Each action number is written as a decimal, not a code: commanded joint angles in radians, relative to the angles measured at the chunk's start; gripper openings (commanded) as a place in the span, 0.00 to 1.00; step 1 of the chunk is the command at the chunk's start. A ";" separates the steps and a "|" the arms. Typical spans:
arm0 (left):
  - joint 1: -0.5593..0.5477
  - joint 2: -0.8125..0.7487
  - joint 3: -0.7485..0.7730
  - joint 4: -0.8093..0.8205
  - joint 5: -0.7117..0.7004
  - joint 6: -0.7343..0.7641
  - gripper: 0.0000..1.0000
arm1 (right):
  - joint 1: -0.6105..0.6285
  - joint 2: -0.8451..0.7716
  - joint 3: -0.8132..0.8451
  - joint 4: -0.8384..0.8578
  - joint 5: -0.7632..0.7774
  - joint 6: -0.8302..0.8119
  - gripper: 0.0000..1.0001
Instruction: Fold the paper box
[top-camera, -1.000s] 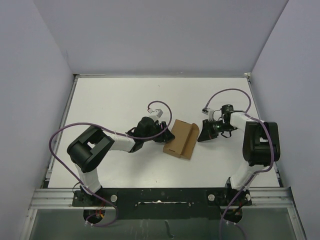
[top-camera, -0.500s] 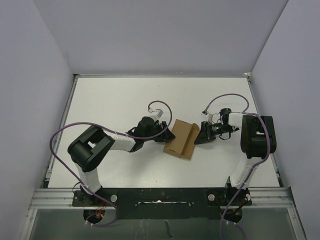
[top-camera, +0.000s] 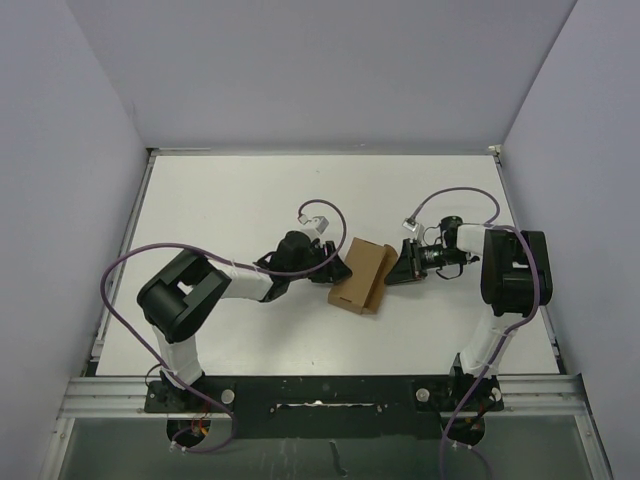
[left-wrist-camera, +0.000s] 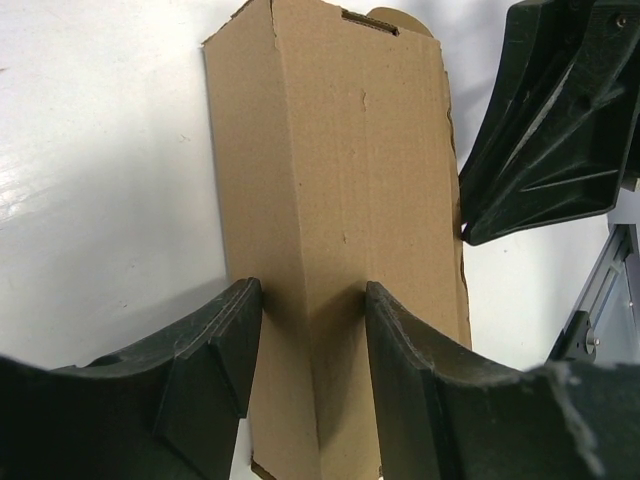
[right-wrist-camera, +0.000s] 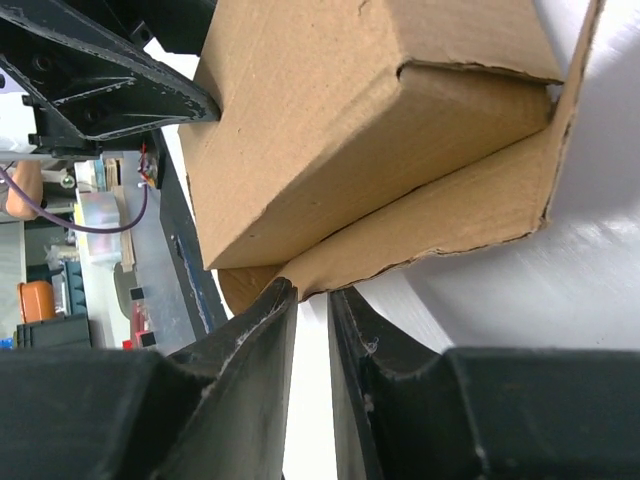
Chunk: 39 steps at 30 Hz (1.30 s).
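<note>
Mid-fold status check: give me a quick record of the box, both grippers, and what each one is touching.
paper box: partly folded, lying on the table between the two arms
left gripper: jaws apart around a raised folded ridge of the box
right gripper: jaws narrowly apart, tips at the edge of the lower flap, nothing clearly between them

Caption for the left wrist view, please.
Left claw straddles a folded ridge of the paper box on the white table; the right claw sits at the box's right edge.
</note>
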 joint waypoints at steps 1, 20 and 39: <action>-0.004 0.042 0.033 -0.095 0.018 0.034 0.43 | 0.016 -0.017 0.031 -0.016 -0.075 -0.016 0.21; 0.040 -0.317 0.119 -0.485 -0.093 0.341 0.76 | 0.087 -0.002 0.056 -0.008 -0.065 -0.009 0.22; -0.383 -0.646 -0.281 -0.122 -0.334 0.906 0.94 | 0.152 -0.092 0.080 -0.091 -0.072 -0.111 0.26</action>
